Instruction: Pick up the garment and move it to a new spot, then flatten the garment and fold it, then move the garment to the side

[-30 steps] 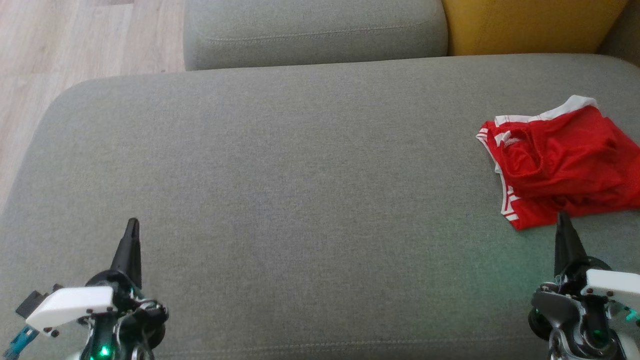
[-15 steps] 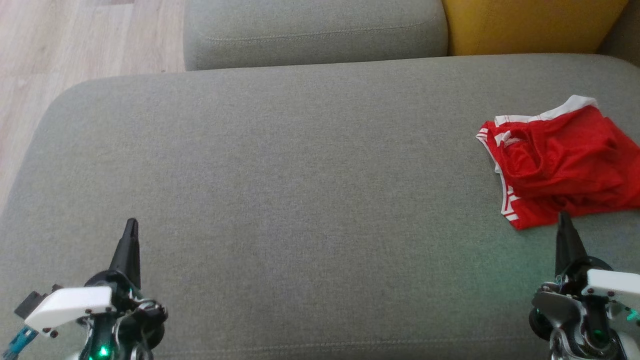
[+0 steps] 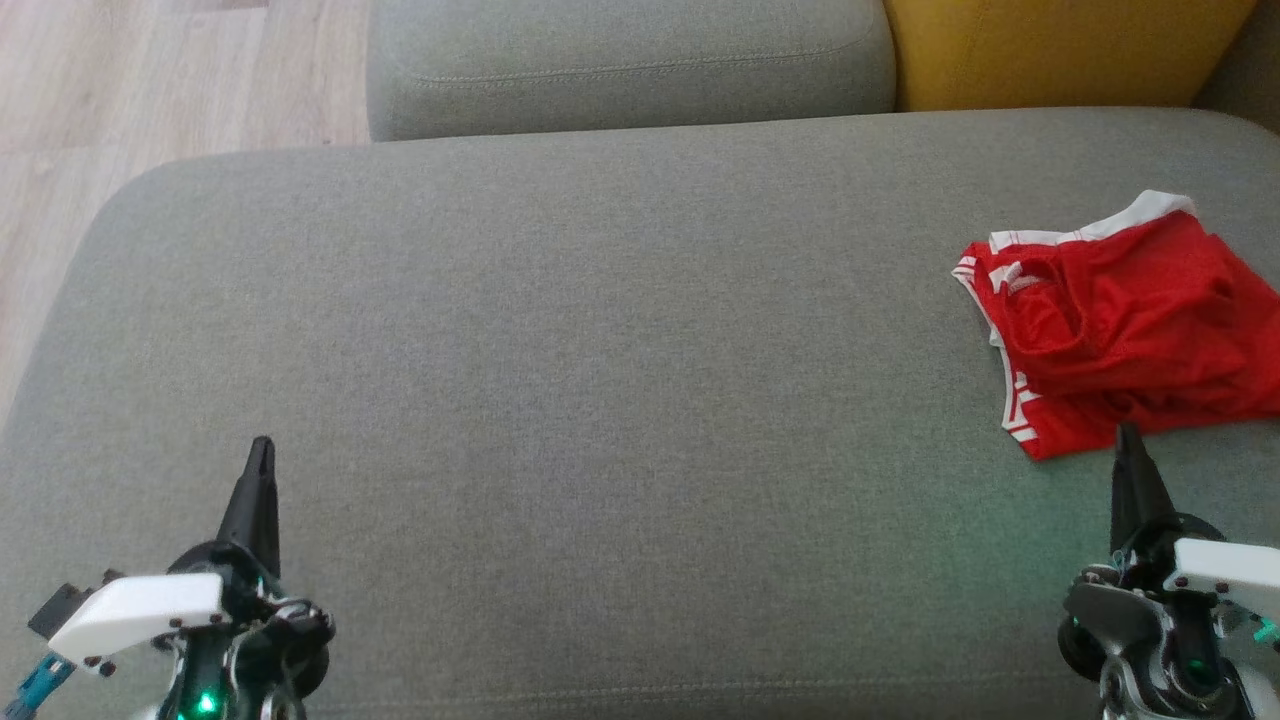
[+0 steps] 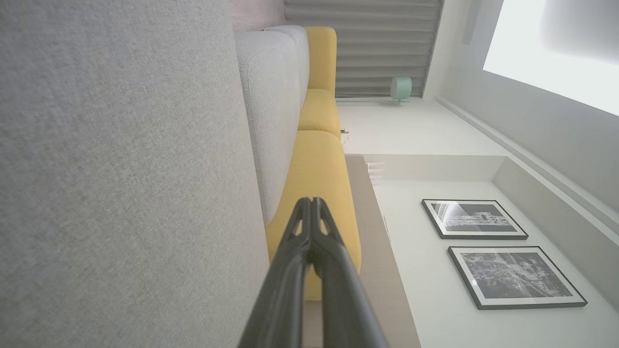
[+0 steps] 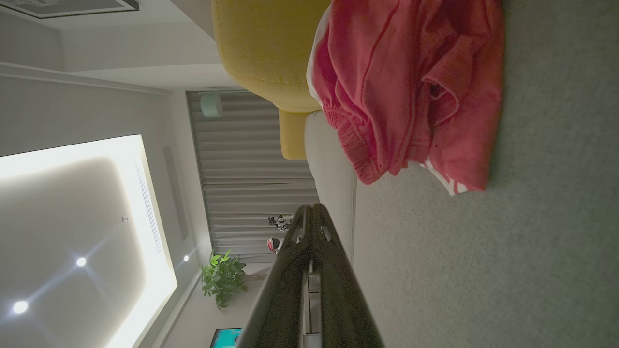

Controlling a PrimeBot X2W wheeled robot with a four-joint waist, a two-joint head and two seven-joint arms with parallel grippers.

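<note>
While two pincers sit low at the near edge, the left pincer [image 3: 263, 445] and the right pincer [image 3: 1127, 435] each have their fingers pressed together, holding nothing. Just beyond the right one, one crumpled red garment [image 3: 1120, 330] lies on the grey sofa seat [image 3: 600, 350], its right side cut off by the head view's edge. Farther back are one grey cushion [image 3: 630, 60] and one yellow cushion [image 3: 1060, 50], both cropped at the top.
</note>
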